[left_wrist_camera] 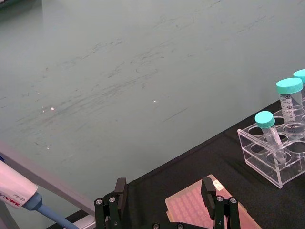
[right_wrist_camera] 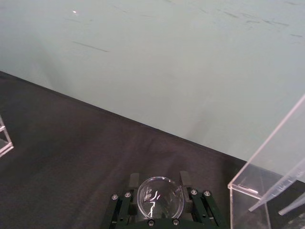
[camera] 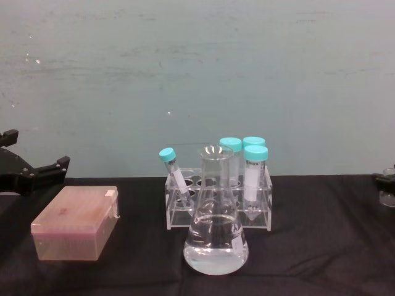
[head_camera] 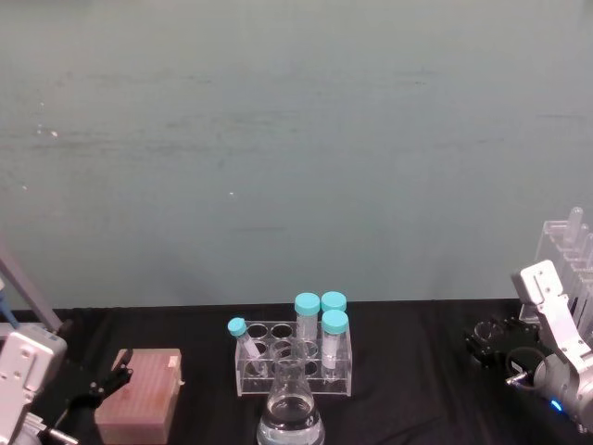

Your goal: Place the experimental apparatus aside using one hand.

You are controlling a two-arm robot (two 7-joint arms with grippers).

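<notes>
A large conical glass flask holding clear liquid stands at the table's front centre. At the far right, my right gripper is shut on a small glass beaker, one finger on each side of it. A tall clear plastic stand with long tubes rises just behind and to the right of that gripper. My left gripper is open at the far left, above a pink tip box, with nothing between its fingers.
A clear rack with teal-capped tubes stands right behind the flask. The pink tip box lies front left. A pipette leans at the far left. Black cloth covers the table.
</notes>
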